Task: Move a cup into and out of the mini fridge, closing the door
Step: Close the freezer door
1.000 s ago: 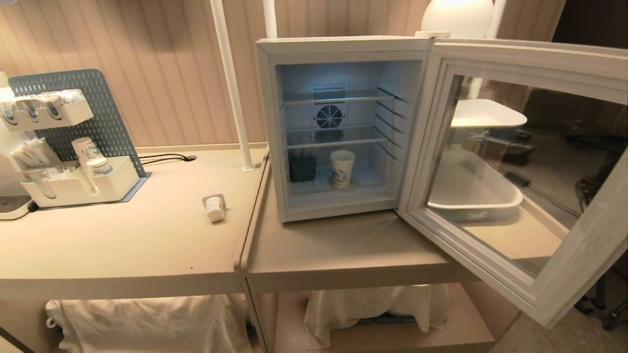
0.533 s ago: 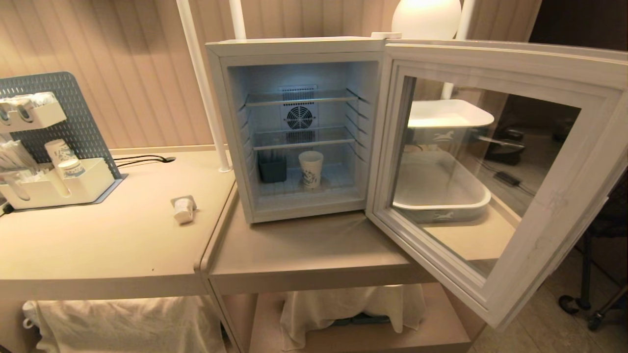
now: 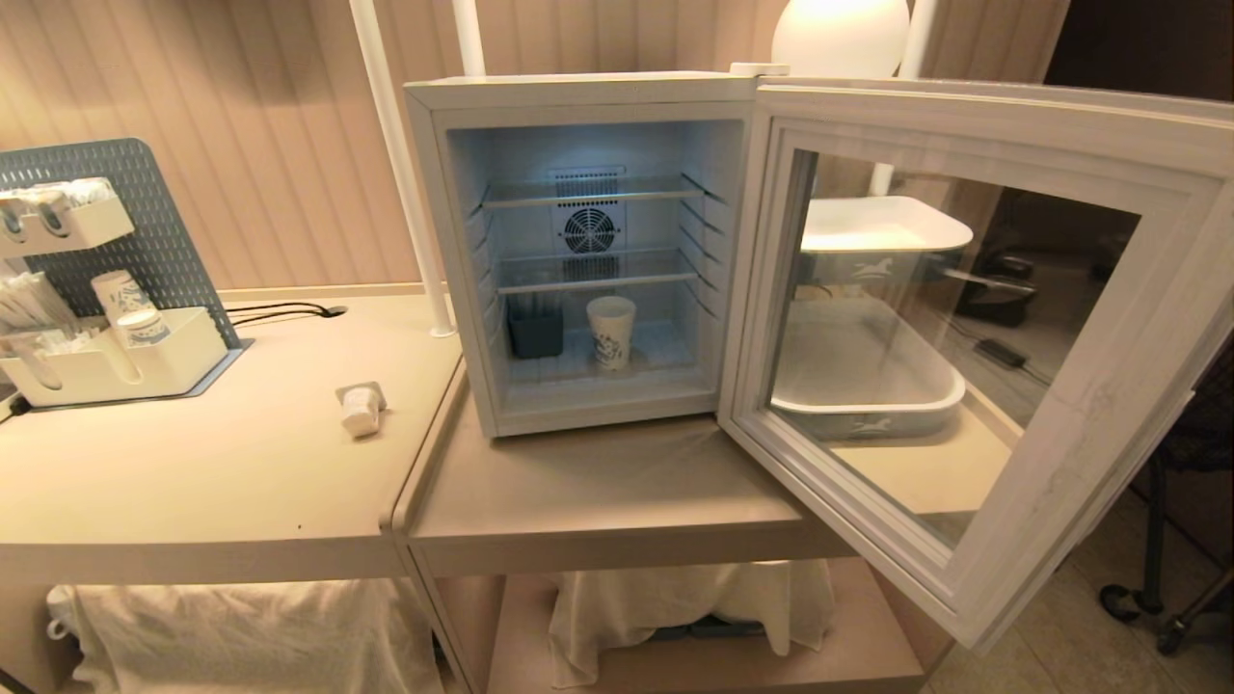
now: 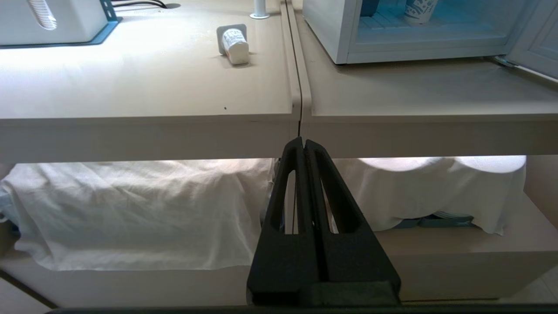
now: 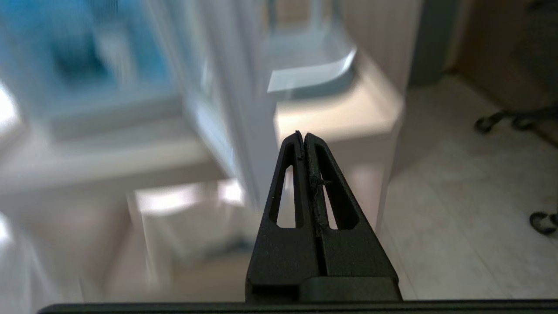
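White and lit blue inside, the mini fridge (image 3: 578, 251) stands on the beige counter (image 3: 617, 482) with its door (image 3: 964, 328) swung wide to the right. A paper cup with blue print (image 3: 611, 332) stands on the fridge floor beside a dark container (image 3: 536, 330); the small cup (image 3: 360, 411) lies tipped on the counter, left of the fridge. Neither arm shows in the head view.

Left wrist view: the left gripper (image 4: 303, 141) points level at the counter's front edge below the fridge — jaws pressed together, holding nothing.

Right wrist view: the right gripper (image 5: 304, 135), jaws likewise closed and empty, is aimed at the door's edge — surroundings blurred.
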### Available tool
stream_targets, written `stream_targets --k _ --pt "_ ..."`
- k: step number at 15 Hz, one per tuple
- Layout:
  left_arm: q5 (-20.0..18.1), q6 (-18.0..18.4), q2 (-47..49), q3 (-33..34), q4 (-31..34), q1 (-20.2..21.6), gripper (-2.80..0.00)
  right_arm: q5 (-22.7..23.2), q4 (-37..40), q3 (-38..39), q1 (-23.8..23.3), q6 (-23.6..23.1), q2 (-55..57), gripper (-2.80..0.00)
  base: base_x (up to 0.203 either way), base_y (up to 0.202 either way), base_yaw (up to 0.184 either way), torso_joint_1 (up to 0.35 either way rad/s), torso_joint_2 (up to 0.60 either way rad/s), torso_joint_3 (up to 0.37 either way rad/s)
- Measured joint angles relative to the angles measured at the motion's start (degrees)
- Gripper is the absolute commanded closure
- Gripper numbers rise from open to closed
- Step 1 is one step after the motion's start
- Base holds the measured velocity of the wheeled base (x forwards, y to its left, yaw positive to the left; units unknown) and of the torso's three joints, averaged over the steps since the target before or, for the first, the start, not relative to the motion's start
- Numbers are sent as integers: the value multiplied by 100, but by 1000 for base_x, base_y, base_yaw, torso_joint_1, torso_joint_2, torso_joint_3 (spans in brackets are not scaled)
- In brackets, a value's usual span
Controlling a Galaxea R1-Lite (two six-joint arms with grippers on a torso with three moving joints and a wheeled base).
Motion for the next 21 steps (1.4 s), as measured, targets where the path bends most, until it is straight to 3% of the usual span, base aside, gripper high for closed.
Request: stream_targets --k 4,7,8,9,12,13,15,16,18,21 --pt "0 -12 0 7 -20 2 0 -724 -245 -2036 -435 957 2593 0 0 0 0 0 0 0" --pt "0 -7 0 7 -20 2 0 -543 -791 -3334 -1232 1427 5275 0 0 0 0 0 0 0" --pt "-1 -13 0 7 -19 5 0 -152 -1052 -3709 -1593 1559 6103 0 0 0 0 0 0 0" --pt "2 -20 0 7 -20 7 0 527 -1348 -4021 -1971 1673 6859 0 0 0 0 0 0 0" --pt "0 -17 0 7 -19 0 0 3411 -1992 -4550 -2859 1845 8129 0 0 0 0 0 0 0" --pt "0 -20 0 7 -20 2 0 4621 -2145 -4655 -3109 1864 8395 0 0 0 0 0 0 0" --pt "0 -19 0 7 -20 5 0 6694 -2343 -4664 -3373 1909 8692 0 0 0 0 0 0 0" --pt "0 -17 0 7 -20 5 0 7518 -2371 -4523 -3322 1925 8741 0 0 0 0 0 0 0" --pt "2 -17 0 7 -18 5 0 8154 -2389 -4212 -3079 1912 8719 0 0 0 0 0 0 0" --pt "2 -20 0 7 -22 2 0 7686 -2401 -3796 -2532 1888 8567 0 0 0 0 0 0 0"
